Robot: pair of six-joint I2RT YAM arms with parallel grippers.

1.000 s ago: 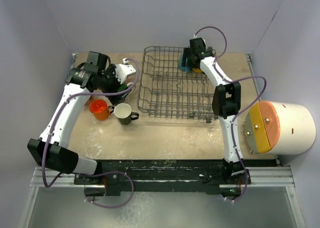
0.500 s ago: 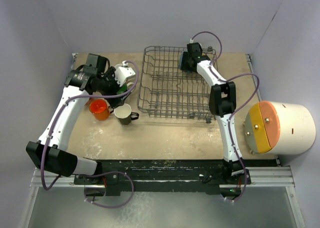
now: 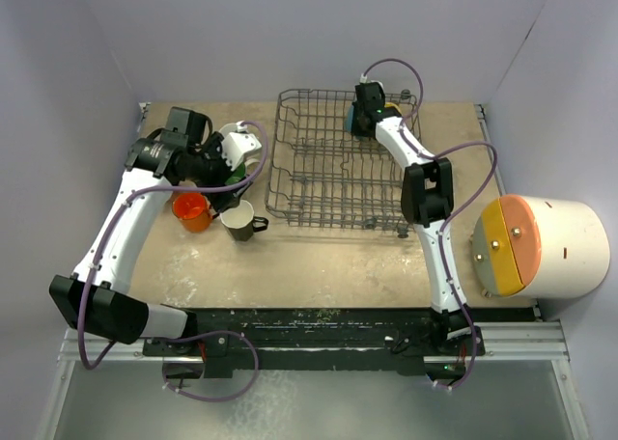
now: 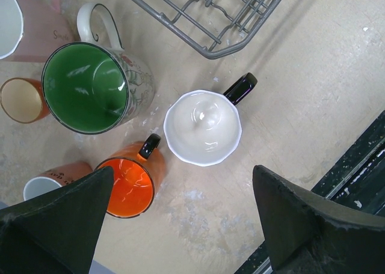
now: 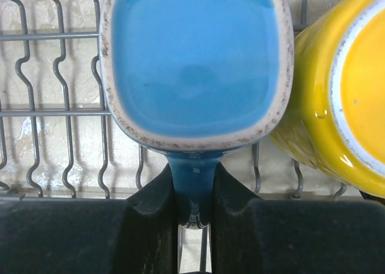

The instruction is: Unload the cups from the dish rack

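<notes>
Nearest to us, well off the right side of the grey metal wire dish rack [image 3: 333, 175], a huge white cylinder with an orange face [image 3: 541, 247] lay on the tan wooden table [image 3: 319, 266]. Off the rack's near left corner a black ceramic mug with a white inside [image 4: 203, 127] stood mouth up, its handle on the side nearer the rack. Just beside it, farther from the rack, stood a bright orange ceramic mug with a black handle [image 4: 126, 187]. The left gripper [image 4: 183, 172] hung above these two with its jaws spread wide, holding nothing. Farther back along the rack's left side we saw a bigger white ceramic mug with a green inside [image 4: 87, 88], a pale pink ceramic mug [image 4: 36, 33], a small amber-orange cup [image 4: 21, 100] and a salmon-pink mug with a white inside [image 4: 54, 176], all on the table. At the rack's far right corner the right gripper [image 5: 192, 184] was clamped on the handle of a blue square-rimmed ceramic mug [image 5: 192, 63], one finger on each side; that mug was inside the rack, over the wires. A yellow glazed ceramic mug [image 5: 337, 106] sat just beside it, toward the rack's right wall. We could not tell whether the two touched.
</notes>
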